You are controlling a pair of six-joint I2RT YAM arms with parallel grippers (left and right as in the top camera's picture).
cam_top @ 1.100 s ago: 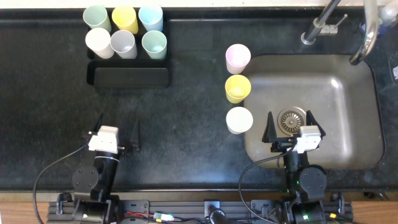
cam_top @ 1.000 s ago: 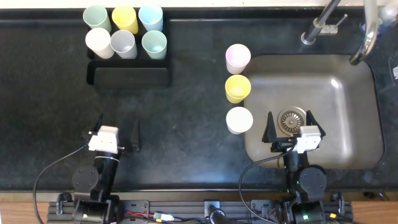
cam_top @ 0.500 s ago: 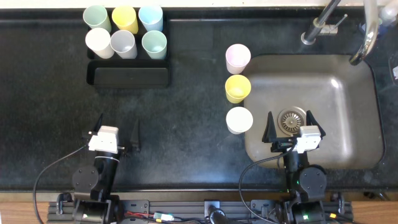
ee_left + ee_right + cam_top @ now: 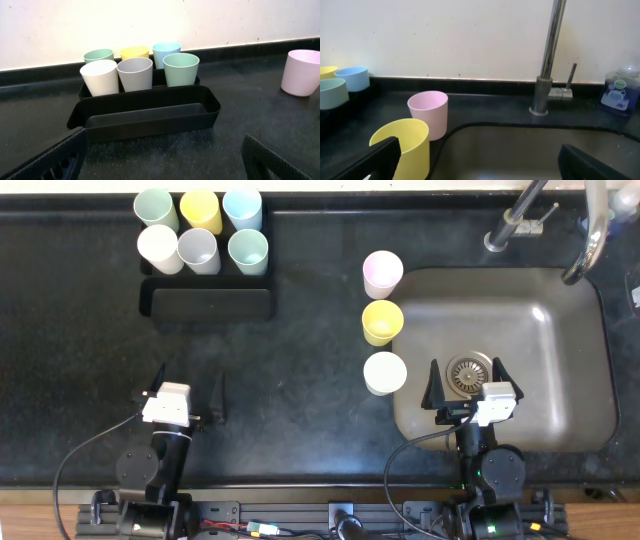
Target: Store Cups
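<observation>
Three loose cups stand in a line along the sink's left rim: a pink cup (image 4: 382,273), a yellow cup (image 4: 382,322) and a white cup (image 4: 385,373). The pink cup (image 4: 428,113) and yellow cup (image 4: 401,147) also stand in front of my right gripper. A black rack (image 4: 207,302) at the back left holds several cups (image 4: 198,250) in its far rows; its near row (image 4: 150,118) has nothing in it. My left gripper (image 4: 187,392) is open, low near the front left. My right gripper (image 4: 466,380) is open over the sink's front.
The steel sink (image 4: 540,320) with its drain (image 4: 468,373) fills the right side. A faucet (image 4: 520,215) stands behind it, with a soap bottle (image 4: 618,92) beside it. Dark worktop (image 4: 300,400) lies between the rack and the loose cups.
</observation>
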